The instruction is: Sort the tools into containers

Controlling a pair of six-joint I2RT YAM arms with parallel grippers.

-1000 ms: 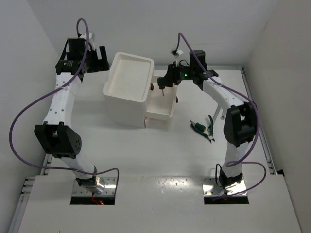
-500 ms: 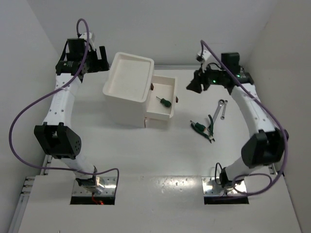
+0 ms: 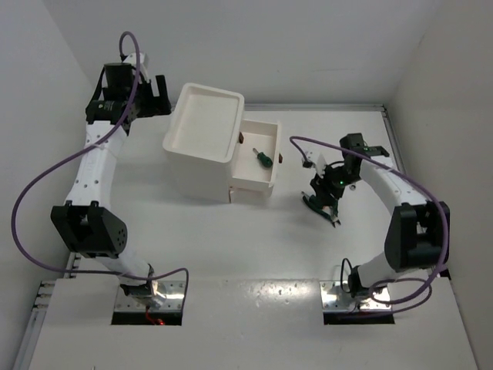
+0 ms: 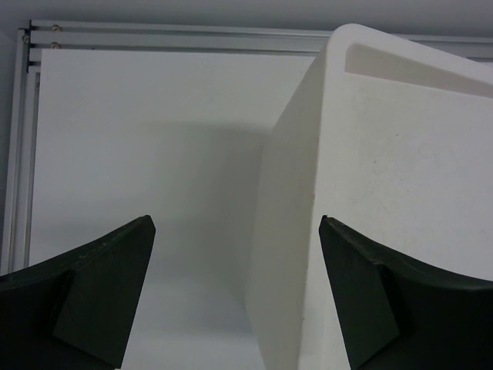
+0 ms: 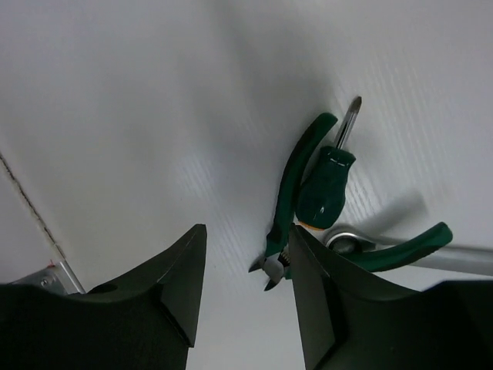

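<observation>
Around 10 o'clock on the white worktop [image 3: 192,231], the left pincer [image 4: 235,227] hangs with its jaws spread wide and nothing between them. It is just beside the white plastic boxy drawer unit [image 3: 202,127], whose wall edge fills its wrist view. On the unit's 3 o'clock side, the pulled-out white drawer [image 3: 266,139] already holds a small green-handled screwdriver [image 3: 262,159]. Further right, near 3 o'clock on the worktop, the right pincer [image 5: 246,239] hovers over a loose cluster of tools, jaws partly apart and gripping nothing. In its wrist view the dark green-handled pliers [image 5: 291,185] lie at 1 o'clock from the gap and a stubby green screwdriver [image 5: 325,185] nestles between their handles. A slim silver wrench [image 5: 350,237] touches them near the pivot; we cannot tell which lies on top. We judge the step in hand to be picking one tool from this cluster. To do it well, we would centre over a single handle, turn the jaws square across it and descend straight. We would close only once no neighbouring tool sits between the fingers.
</observation>
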